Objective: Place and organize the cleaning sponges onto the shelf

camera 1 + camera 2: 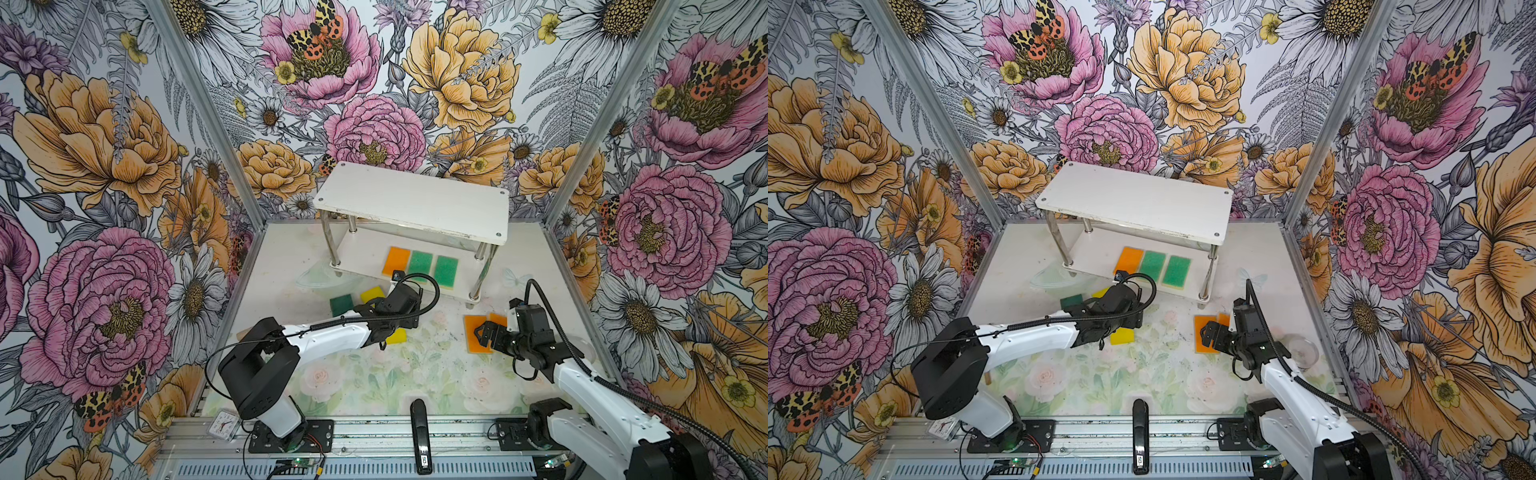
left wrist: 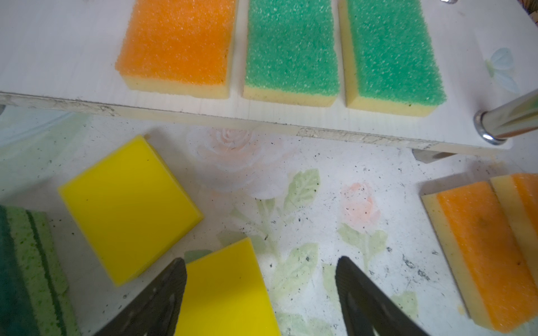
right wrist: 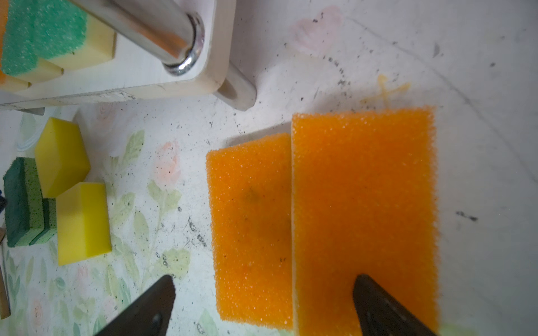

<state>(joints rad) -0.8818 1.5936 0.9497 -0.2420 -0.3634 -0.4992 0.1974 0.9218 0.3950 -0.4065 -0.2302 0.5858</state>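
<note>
Sponges point(image 1: 419, 266): three rowed on the shelf's point(image 1: 411, 195) lower board; orange pair point(image 1: 469, 326) at its 5 o'clock, yellows point(image 1: 372, 294) at 7. Left gripper point(image 2: 262, 260) and right gripper point(image 3: 266, 277), jaws apart and empty, should each centre on one sponge before closing.

Your floral-printed white tabletop point(image 1: 374, 376) carries the white two-tier shelf with chrome posts point(image 1: 415, 195) towards the back. Along the front of its lower board point(image 1: 361, 255) you have an orange-topped sponge point(image 1: 396, 261), a light green-topped sponge point(image 1: 420, 266) and a second light green-topped sponge point(image 1: 446, 271) in a row. On the tabletop in front lie two dark green sponges point(image 3: 17, 200) pressed together, a plain yellow foam block point(image 1: 372, 294) just beside them and a second yellow block point(image 1: 397, 336) near. Well apart to the right, two more orange sponges point(image 3: 250, 221) touch edge to edge.
</note>
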